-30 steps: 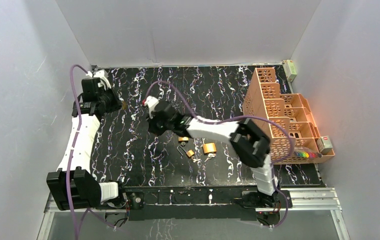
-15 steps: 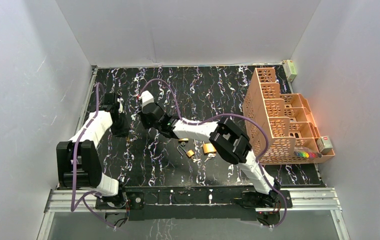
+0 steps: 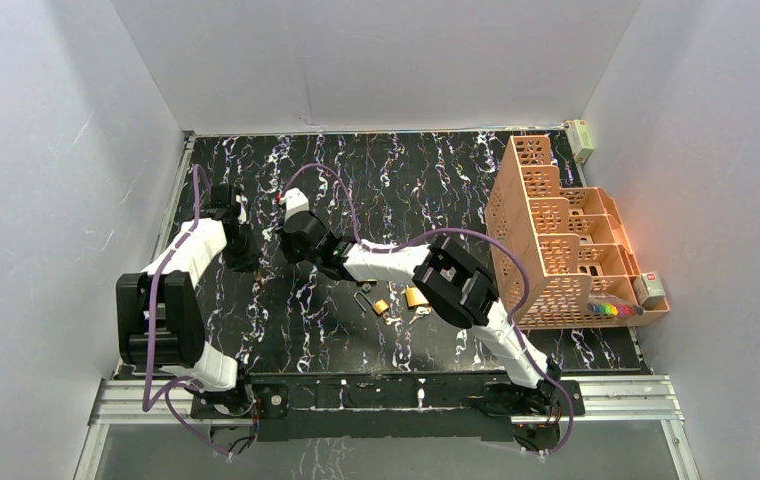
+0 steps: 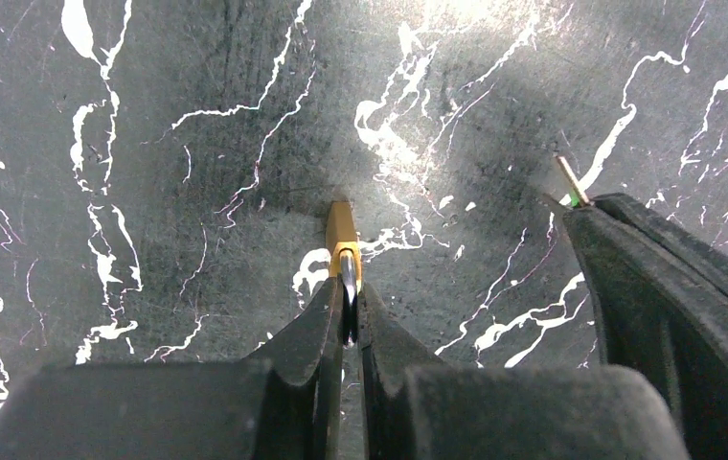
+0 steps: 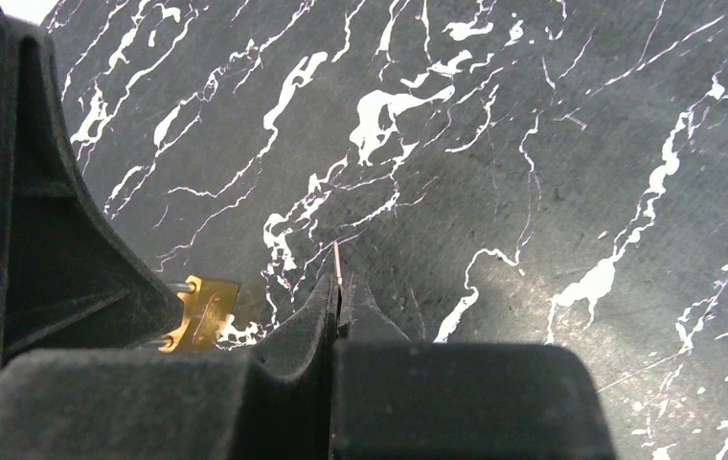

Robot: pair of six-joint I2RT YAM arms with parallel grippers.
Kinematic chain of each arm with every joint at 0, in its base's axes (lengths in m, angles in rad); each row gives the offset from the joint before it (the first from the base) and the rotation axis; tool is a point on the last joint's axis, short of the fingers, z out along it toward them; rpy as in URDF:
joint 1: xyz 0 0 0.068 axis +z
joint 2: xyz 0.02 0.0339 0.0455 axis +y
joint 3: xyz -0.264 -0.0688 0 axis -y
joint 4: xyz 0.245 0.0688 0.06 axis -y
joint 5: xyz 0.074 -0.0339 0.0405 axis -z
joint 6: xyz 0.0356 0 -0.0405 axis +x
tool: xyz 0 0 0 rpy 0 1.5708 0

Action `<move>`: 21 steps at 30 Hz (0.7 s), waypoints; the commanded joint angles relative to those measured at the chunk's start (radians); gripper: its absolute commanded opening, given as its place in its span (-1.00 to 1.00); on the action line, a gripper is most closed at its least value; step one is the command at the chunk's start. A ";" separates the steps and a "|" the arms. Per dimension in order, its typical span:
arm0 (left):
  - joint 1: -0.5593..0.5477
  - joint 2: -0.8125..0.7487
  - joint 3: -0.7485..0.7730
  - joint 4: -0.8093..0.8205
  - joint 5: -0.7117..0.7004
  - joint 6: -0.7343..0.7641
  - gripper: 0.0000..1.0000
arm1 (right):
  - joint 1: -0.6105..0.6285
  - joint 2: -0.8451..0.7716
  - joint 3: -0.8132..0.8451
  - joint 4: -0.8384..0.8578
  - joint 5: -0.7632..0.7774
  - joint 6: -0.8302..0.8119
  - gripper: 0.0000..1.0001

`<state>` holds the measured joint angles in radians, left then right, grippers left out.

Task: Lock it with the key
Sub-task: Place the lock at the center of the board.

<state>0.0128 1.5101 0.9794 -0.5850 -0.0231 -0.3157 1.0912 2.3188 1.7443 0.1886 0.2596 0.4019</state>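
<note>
My left gripper point(image 4: 351, 287) is shut on the steel shackle of a small brass padlock point(image 4: 341, 230), whose body sticks out past the fingertips just above the black marbled table point(image 4: 149, 144). My right gripper point(image 5: 339, 287) is shut on a thin key point(image 5: 337, 257); only the blade tip shows. The two grippers stand side by side at the table's left middle, left gripper point(image 3: 248, 262) and right gripper point(image 3: 278, 255). The key point(image 4: 571, 180) pokes out to the right of the padlock, apart from it. In the right wrist view the padlock point(image 5: 205, 311) hangs lower left of the key.
Two more brass padlocks point(image 3: 418, 297) point(image 3: 381, 306) and a loose shackle point(image 3: 361, 298) lie near the table's middle. An orange lattice rack point(image 3: 556, 230) fills the right side, with a small box point(image 3: 649, 288) beside it. White walls close in the left, back and right.
The left arm swung from the back-left corner down toward the middle, bringing the padlock beside the right gripper. The right gripper moved left and back. Both stayed shut.
</note>
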 commanded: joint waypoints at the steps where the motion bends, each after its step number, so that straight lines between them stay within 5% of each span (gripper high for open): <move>1: 0.001 0.027 0.041 -0.001 -0.007 -0.011 -1.00 | 0.021 -0.013 -0.024 0.040 0.002 0.030 -0.85; 6: 0.001 0.038 0.068 -0.002 -0.009 -0.015 -0.78 | 0.041 -0.045 -0.053 0.020 0.065 0.042 -0.58; 13: 0.001 0.045 0.157 -0.033 -0.013 -0.011 -0.44 | 0.028 -0.160 -0.106 -0.015 0.158 -0.018 0.44; 21: 0.001 0.006 0.257 -0.062 -0.001 0.008 0.11 | -0.048 -0.468 -0.368 -0.200 0.345 0.009 0.60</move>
<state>0.0128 1.5669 1.1770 -0.6060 -0.0257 -0.3218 1.0943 2.0167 1.4391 0.1036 0.4503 0.3874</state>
